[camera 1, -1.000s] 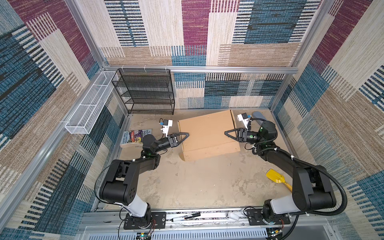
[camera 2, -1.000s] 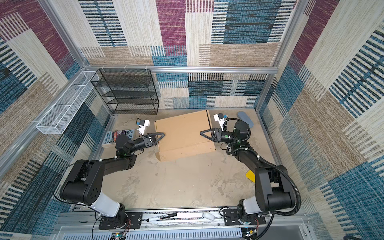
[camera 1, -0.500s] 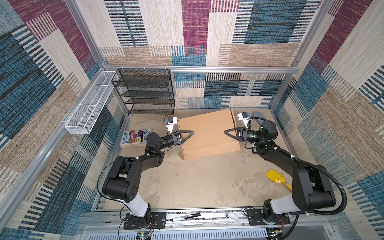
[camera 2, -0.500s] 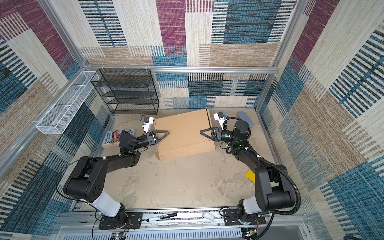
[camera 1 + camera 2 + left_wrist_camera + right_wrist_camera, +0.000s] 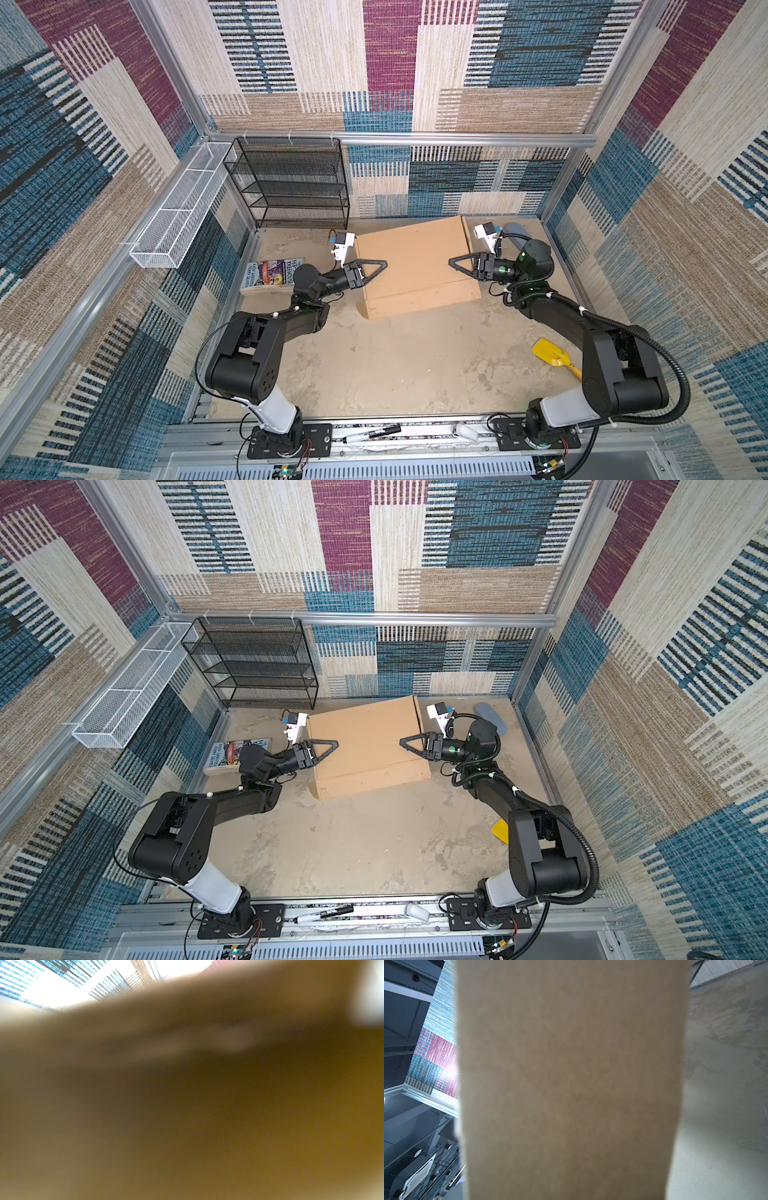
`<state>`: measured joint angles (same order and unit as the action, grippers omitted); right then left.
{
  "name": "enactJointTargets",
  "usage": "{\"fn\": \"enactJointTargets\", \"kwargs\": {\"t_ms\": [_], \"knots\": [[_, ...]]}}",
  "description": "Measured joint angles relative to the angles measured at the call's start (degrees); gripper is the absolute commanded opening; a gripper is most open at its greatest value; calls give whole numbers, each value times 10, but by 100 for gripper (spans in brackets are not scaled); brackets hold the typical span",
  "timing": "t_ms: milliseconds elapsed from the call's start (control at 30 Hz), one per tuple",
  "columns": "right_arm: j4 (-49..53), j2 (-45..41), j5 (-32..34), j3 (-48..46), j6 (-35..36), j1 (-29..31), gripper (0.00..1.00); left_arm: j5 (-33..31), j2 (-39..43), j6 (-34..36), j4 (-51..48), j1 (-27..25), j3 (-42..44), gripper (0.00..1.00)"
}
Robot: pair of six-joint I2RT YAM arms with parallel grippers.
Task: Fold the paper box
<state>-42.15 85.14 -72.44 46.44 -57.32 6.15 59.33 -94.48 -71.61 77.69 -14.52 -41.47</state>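
The paper box (image 5: 415,257) is in the air above the table (image 5: 415,365); the left gripper (image 5: 376,266) and right gripper (image 5: 457,264) overlap its opposite edges. Whether either's jaws clamp it, I cannot tell.

The paper box (image 5: 415,257) was matt brown cardboard; the shelf (image 5: 291,183) black metal mesh; the basket (image 5: 174,224) white wire; the walls (image 5: 390,54) rough woven cloth.

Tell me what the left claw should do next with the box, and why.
Probably close the left claw on the left edge of the paper box: it reaches over that edge, and the right claw reaches over the opposite one.
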Motion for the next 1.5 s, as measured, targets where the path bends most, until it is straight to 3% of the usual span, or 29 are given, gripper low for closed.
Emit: {"fn": "enactJointTargets", "kwargs": {"t_ms": [300, 633, 1067, 1367, 1500], "knots": [[0, 4, 1, 0, 9, 0, 57, 0, -3, -7, -1, 0, -5, 47], [16, 0, 1, 0, 17, 3, 83, 1, -3, -6, 0, 0, -13, 36], [87, -30, 12, -9, 77, -27, 94, 12, 9, -37, 3, 36, -16, 27], [162, -82, 39, 37, 148, -58, 94, 26, -12, -144, 5, 86, -49, 19], [257, -101, 100, 104, 245, -61, 94, 25, -27, -213, 4, 108, -66, 18]]}}
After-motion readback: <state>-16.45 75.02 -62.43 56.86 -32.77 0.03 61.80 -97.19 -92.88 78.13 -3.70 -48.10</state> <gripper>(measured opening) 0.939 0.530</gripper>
